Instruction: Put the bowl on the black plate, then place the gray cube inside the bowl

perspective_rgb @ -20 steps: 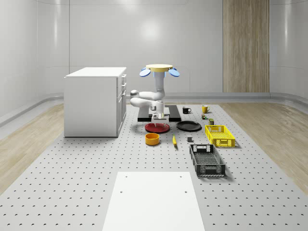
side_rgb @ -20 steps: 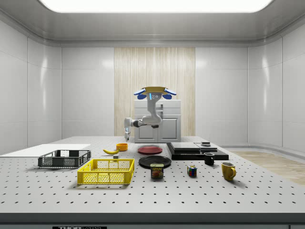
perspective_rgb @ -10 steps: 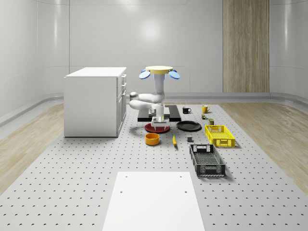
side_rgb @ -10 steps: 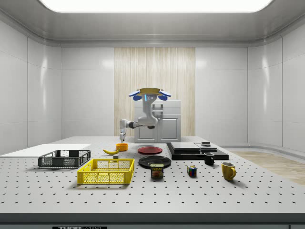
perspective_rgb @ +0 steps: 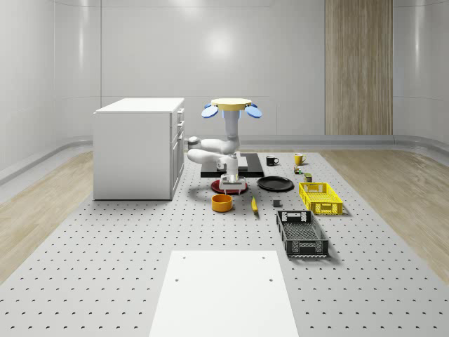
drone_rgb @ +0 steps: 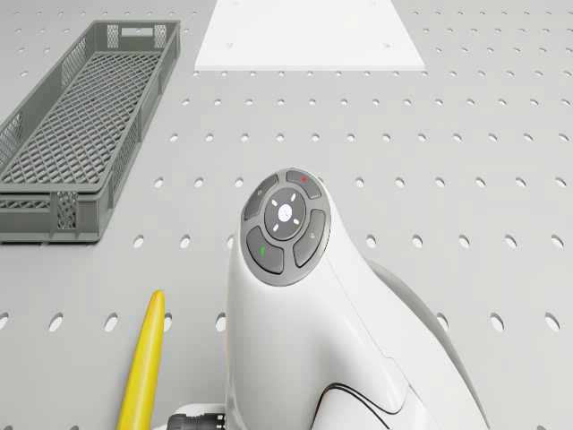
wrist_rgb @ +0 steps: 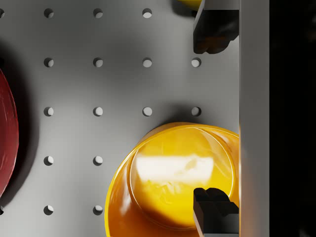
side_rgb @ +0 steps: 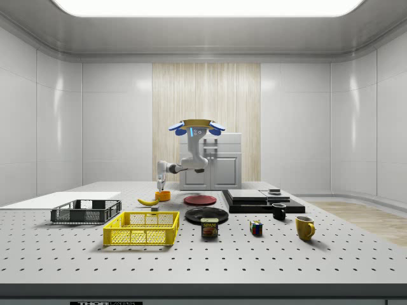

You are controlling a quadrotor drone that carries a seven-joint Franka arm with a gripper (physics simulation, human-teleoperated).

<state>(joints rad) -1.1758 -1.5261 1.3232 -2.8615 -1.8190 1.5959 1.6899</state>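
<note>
While hovering above the red plate [perspective_rgb: 215,185] on the desk [perspective_rgb: 140,239], the arm [perspective_rgb: 232,105] reaches down toward the orange bowl [perspective_rgb: 222,202]. Fingers [wrist_rgb: 213,206] spread wide, released, one over the bowl's inside. Black plate [perspective_rgb: 275,184] well apart from bowl.

The pincer [wrist_rgb: 212,121] hangs spread wide above the orange bowl [wrist_rgb: 173,182] on the holed counter [wrist_rgb: 98,84], one fingertip [wrist_rgb: 215,210] over the bowl's inside, a red plate [wrist_rgb: 6,138] nearby.
</note>
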